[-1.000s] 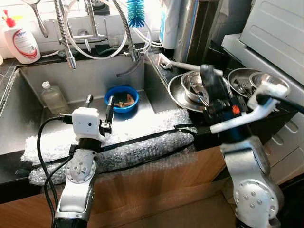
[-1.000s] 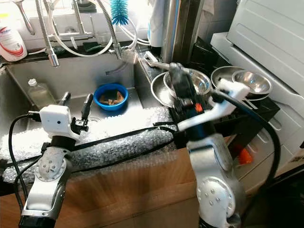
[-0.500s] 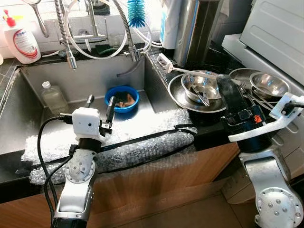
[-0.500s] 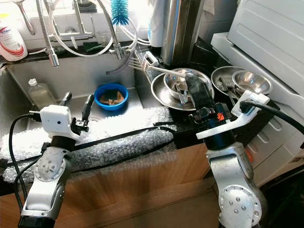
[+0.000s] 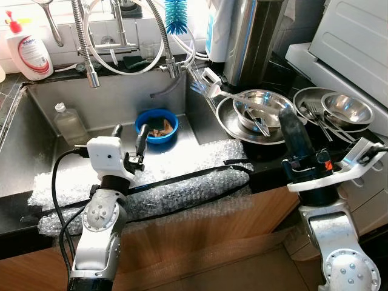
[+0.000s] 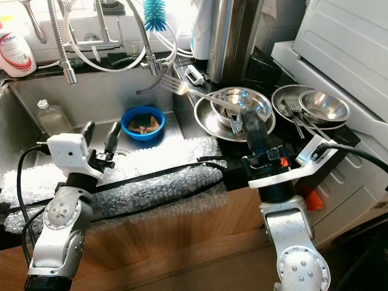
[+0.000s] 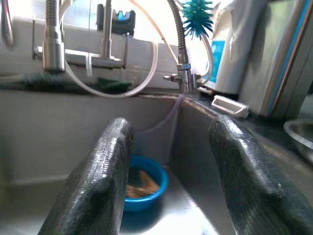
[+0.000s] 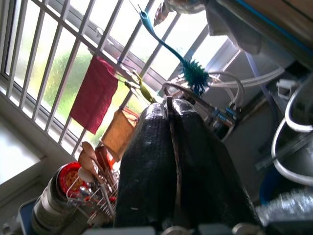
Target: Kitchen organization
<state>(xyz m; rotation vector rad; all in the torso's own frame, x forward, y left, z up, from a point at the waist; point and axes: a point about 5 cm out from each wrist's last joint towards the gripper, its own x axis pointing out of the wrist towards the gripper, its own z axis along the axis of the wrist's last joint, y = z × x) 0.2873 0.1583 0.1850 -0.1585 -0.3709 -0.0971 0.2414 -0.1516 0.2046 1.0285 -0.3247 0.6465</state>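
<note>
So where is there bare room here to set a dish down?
Free: the sink floor between the clear bottle and the blue bowl. Crowded: the counter right of it, stacked with steel bowls and forks.

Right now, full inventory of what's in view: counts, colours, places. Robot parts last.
sink: 1, steel, left half of the counter
blue bowl: 1, in the sink, brown scraps inside
clear bottle: 1, lying in the sink at the left
soap bottle: 1, white with red cap, ledge behind the sink
taps: several, steel, behind the sink
bottle brush: 1, teal, by the window
bubble wrap: 1 sheet, over the counter's front edge
steel bowls: two stacks, right of the sink
forks: several, steel, on the bowls
left gripper: open, above the sink's front edge
right gripper: shut, empty, in front of the bowls
</note>
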